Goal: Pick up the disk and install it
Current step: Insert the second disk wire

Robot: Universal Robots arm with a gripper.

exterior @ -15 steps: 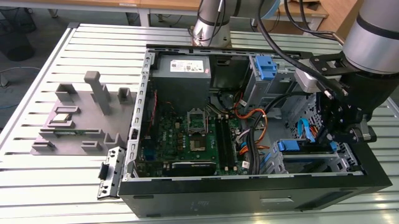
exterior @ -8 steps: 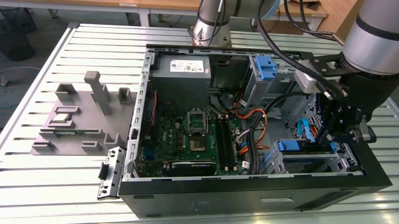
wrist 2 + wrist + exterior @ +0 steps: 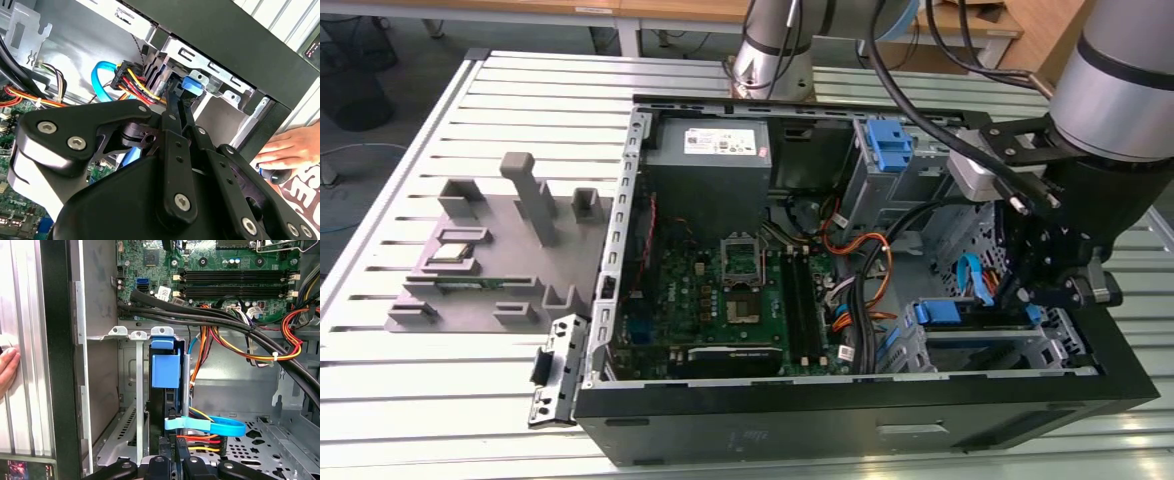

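In the exterior view, an open black computer case (image 3: 854, 420) lying on a slatted metal desk (image 3: 400, 400), with a green motherboard (image 3: 720, 300) in its floor, a grey power-supply box (image 3: 710, 150) at the far end and a grey fixture block (image 3: 494, 250) on the desk toward the exterior view's left. Arm reaching down into the case at the exterior view's right, tool (image 3: 1047, 290) low beside the drive cage (image 3: 987, 340), where a blue-railed edge of the disk (image 3: 947, 312) sits slotted in. In the second wrist view, black tool (image 3: 172, 107) linkage close up, its tip against the blue tab of the disk (image 3: 192, 84) in the metal cage (image 3: 210, 65), just beside a bundle of red, yellow and black power wires (image 3: 131, 79) and a light-blue data cable (image 3: 102, 70); fingers apart or together: cannot tell. A person's hand (image 3: 290, 147) resting outside the case wall. In the first wrist view, disk (image 3: 165, 370) standing edge-on in the cage (image 3: 137, 390), blue rail tab uppermost, light-blue cable (image 3: 220, 425) looped across near it, black cables (image 3: 200, 315) above.
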